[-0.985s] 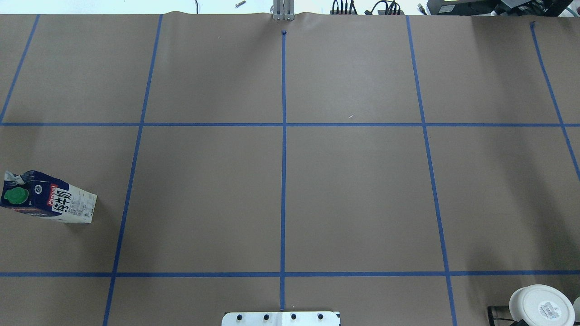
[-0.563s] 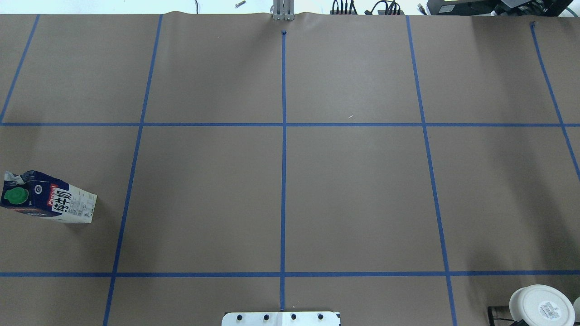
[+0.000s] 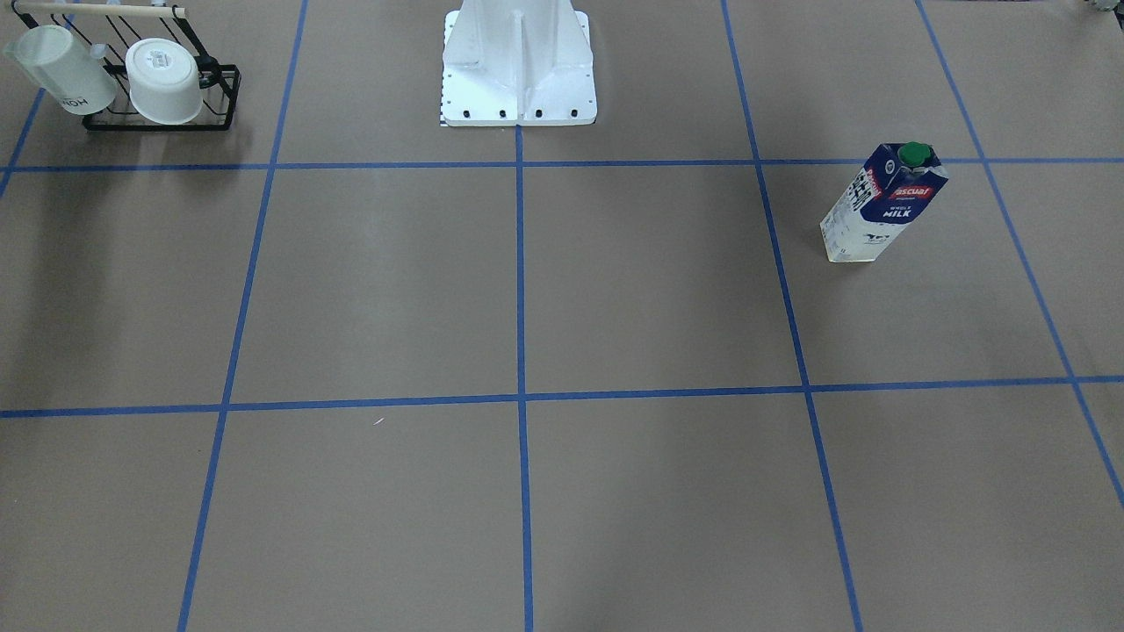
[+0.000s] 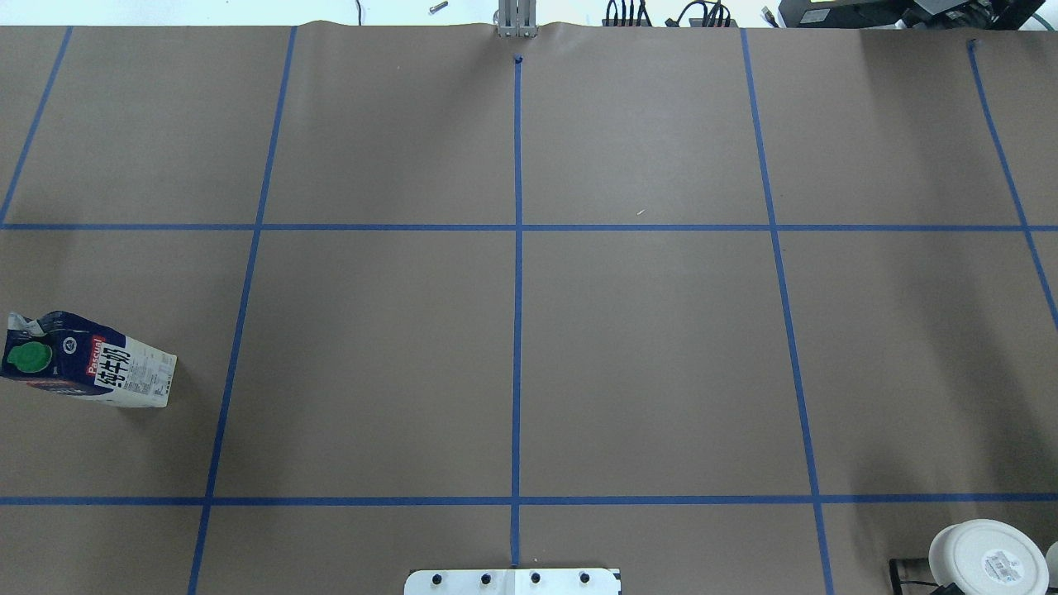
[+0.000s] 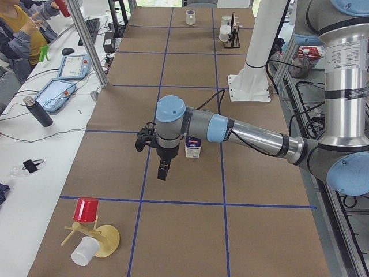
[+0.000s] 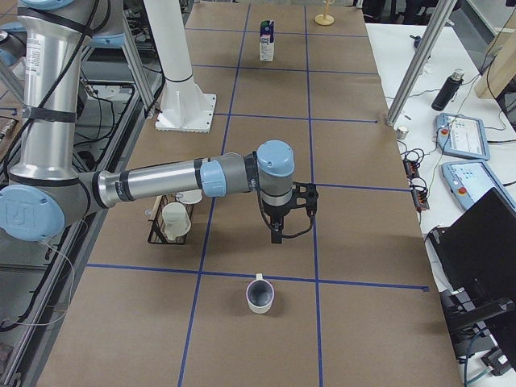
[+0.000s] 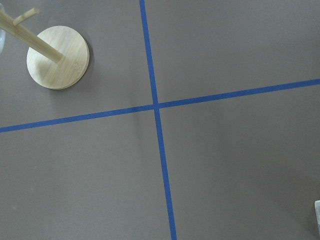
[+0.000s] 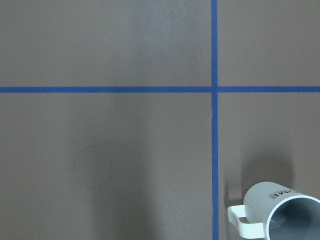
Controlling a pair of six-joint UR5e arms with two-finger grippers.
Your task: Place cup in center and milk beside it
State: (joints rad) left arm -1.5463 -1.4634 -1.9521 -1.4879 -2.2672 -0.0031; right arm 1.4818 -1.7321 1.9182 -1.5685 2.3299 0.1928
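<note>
We see a long surface (image 4: 645, 355) covered in brown paper and divided into squares by blue tape (image 4: 517, 330). The robot's white pedestal (image 3: 518, 61) is bolted at its near edge. The milk (image 4: 87, 370) stands upright in an outer square on the robot's left, well apart from the centre. The cup (image 6: 260, 293) stands upright at the robot's right end, just beside a tape line, its grey inside showing. The right gripper (image 6: 277, 234) hangs above the paper near the cup, pointing down. The left gripper (image 5: 162, 175) hangs likewise beside the milk. We cannot tell how far open either one is, but there is nothing in them. A black wire rack (image 3: 158, 126) in the right corner holds a plain white cup (image 3: 162, 81). At the left end, a wooden stand (image 5: 106, 241) carries a red cup (image 5: 86, 209). Across from the robot runs a white side bench (image 5: 17, 190) with tablets (image 6: 461, 135), and a person (image 5: 17, 34) sits there.
</note>
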